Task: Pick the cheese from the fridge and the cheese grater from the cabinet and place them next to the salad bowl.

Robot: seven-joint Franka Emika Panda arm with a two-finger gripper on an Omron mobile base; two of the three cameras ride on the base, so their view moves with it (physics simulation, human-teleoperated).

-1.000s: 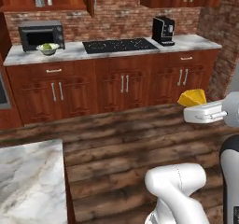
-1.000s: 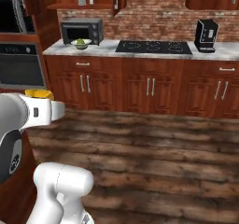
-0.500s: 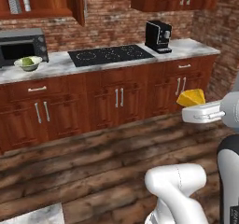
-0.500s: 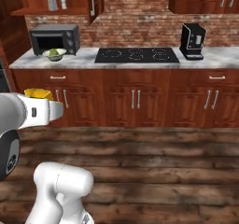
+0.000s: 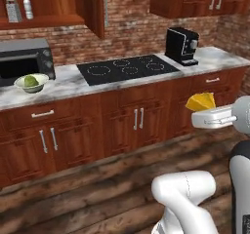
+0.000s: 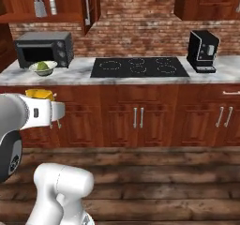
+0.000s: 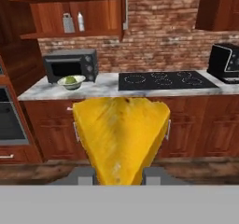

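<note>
One lettuce ball in salad bowl [image 5: 31, 83], cheese [image 7: 119, 136] in claw [image 7: 119, 174]

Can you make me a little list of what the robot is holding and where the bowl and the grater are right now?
held: the cheese, in the claw
claw: shut on the cheese, out in front of the counter
salad bowl: on the counter, in front of the toaster oven
cheese grater: on the open cabinet shelf, beside a water bottle
also on counter: cooktop, coffee machine

No readable text, labels or numbers anywhere.
</note>
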